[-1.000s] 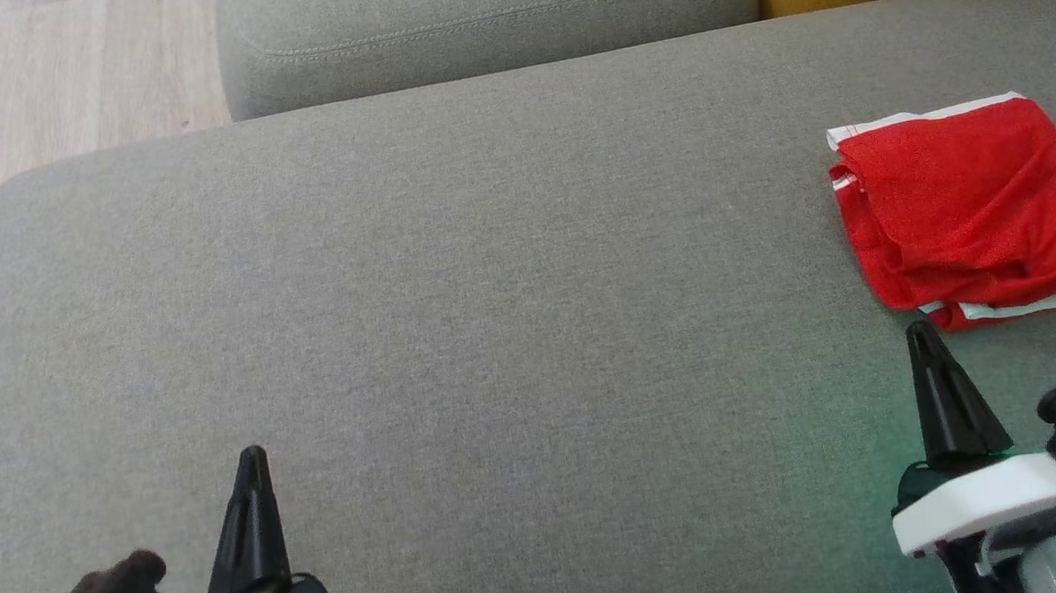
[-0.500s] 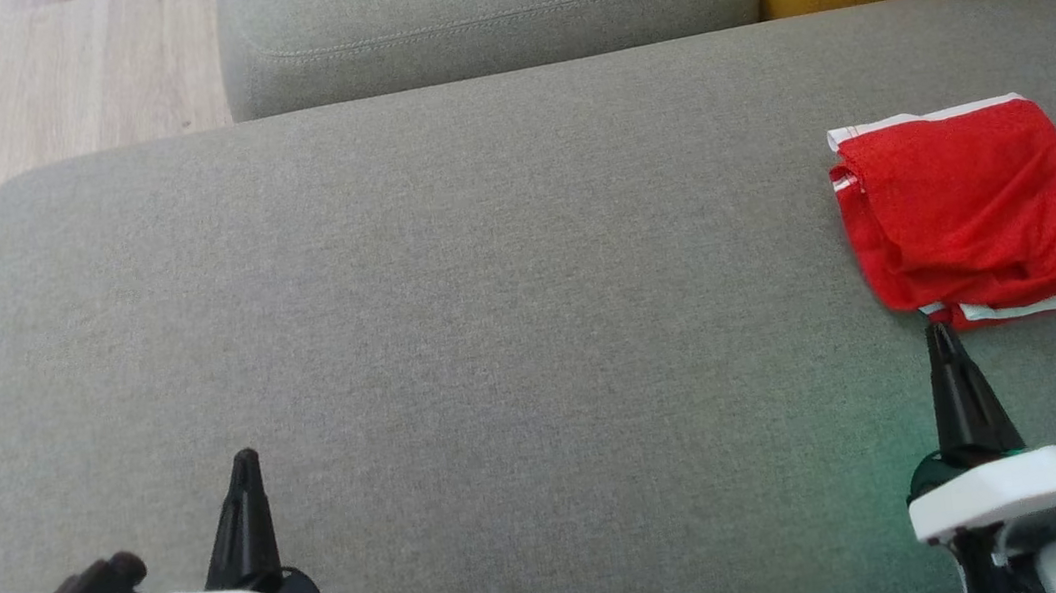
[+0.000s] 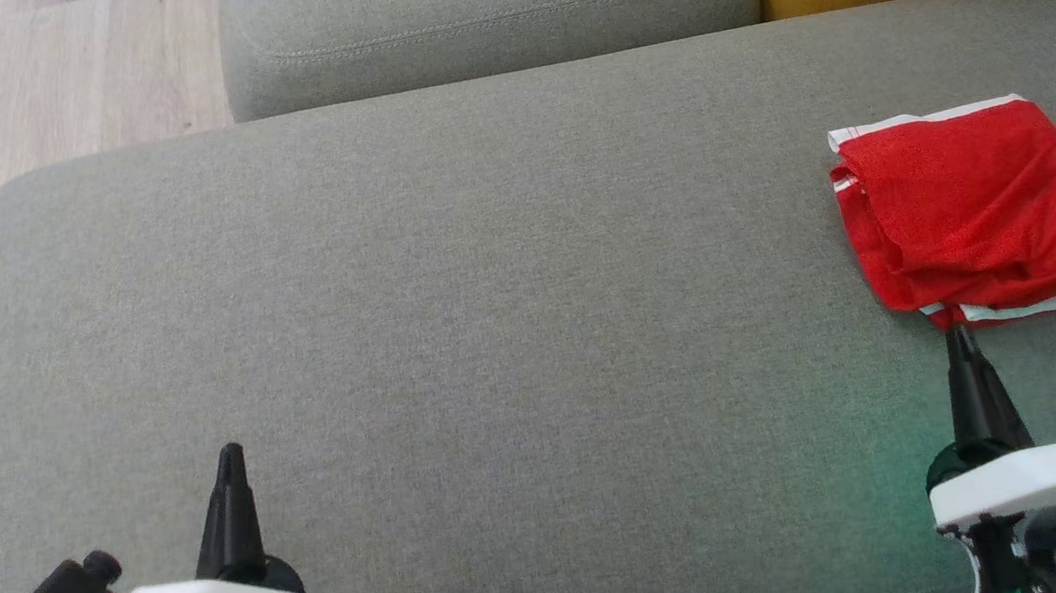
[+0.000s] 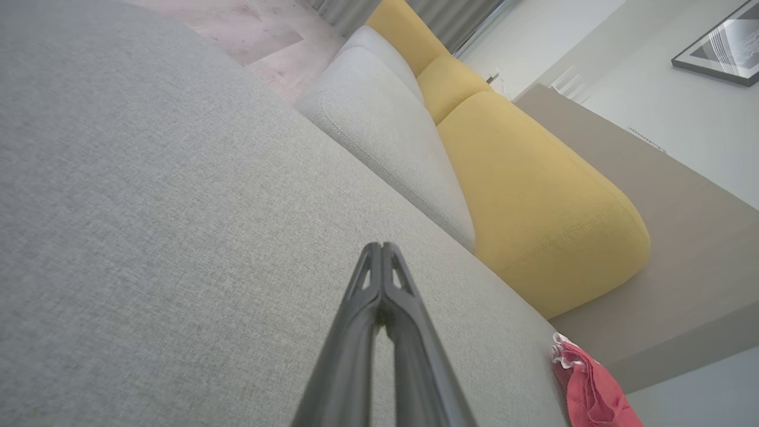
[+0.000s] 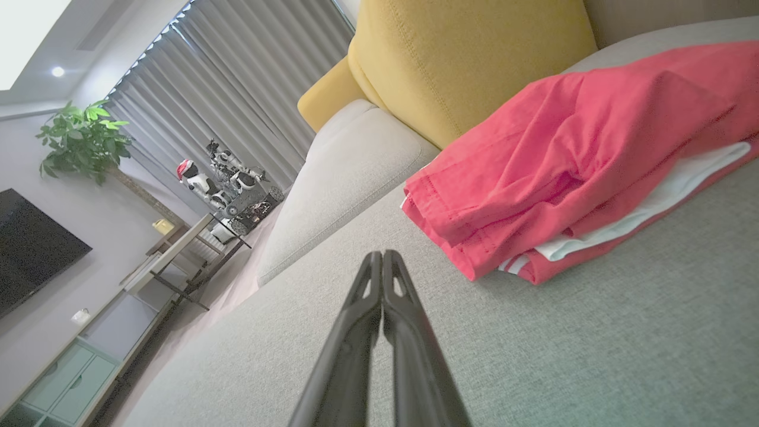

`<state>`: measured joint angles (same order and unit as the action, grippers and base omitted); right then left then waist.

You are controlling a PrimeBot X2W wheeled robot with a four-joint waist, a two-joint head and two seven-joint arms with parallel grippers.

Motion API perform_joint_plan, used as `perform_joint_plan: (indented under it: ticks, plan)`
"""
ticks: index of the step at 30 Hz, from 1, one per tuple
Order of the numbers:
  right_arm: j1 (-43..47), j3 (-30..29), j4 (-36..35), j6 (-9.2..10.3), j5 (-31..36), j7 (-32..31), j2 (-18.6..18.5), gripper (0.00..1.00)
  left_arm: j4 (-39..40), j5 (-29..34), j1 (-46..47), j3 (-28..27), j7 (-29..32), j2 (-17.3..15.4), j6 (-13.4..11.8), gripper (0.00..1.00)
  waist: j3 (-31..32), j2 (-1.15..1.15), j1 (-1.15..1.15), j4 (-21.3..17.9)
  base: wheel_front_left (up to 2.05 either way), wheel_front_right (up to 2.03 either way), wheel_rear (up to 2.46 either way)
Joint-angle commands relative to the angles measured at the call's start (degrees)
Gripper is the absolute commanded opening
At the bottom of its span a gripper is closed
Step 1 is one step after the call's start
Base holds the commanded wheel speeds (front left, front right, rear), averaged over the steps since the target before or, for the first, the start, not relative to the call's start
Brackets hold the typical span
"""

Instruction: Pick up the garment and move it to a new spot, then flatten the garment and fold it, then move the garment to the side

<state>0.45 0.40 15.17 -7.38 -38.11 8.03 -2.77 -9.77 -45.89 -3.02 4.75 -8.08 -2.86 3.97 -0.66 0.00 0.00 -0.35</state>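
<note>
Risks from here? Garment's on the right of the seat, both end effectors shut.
The shut right end effector points at the garment's near hem; moving forward could snag it and drag the fold open.
The fold looks loose: layers bunch, white trim pokes out; it may slump.
In left wrist view it lies near the seat cushion's edge and could slide off.

Even soft daylight, sharp focus, wrist views bowed at edges

Seat cushion [image 3: 487,291]: grey woven cloth, coarse, matt. Garment [image 3: 981,211]: red cloth w/ white trim, soft, creased. Floor [image 3: 8,78]: pale wood, smooth.
</note>
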Motion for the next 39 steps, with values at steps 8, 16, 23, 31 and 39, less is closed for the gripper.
perform_joint_plan:
  ticks: [8,16,23,31,39]
  plan:
    - [-3.71,-0.34,-1.73,-0.05,-6.86,-1.43,-1.19,0.0,0.87,-5.79,3.7,-2.22,1.49,-0.86,0.71,0.0,0.05,0.0,0.0,0.04,0.0,0.0,0.0]
    - [-4.01,-0.81,-1.68,-0.06,-12.41,-2.69,-1.27,0.0,0.31,-10.54,4.3,-3.02,2.79,-0.92,1.03,0.0,0.1,0.0,0.0,0.07,0.0,0.0,0.0]
    - [-4.28,-1.24,-1.64,-0.06,-17.24,-3.8,-1.31,0.0,-0.19,-14.67,4.82,-3.74,3.94,-0.96,1.3,0.0,0.14,0.0,0.0,0.1,0.0,0.0,0.0]
    - [-4.59,-1.76,-1.58,-0.07,-22.75,-5.1,-1.35,0.0,-0.76,-19.38,5.43,-4.59,5.27,-1.0,1.62,0.0,0.19,0.0,0.0,0.14,0.0,0.0,0.0]
    - [-4.9,-2.3,-1.53,-0.08,-28.21,-6.41,-1.37,0.0,-1.34,-24.06,6.03,-5.44,6.62,-1.02,1.93,0.0,0.24,0.0,0.0,0.17,0.0,0.0,0.0]
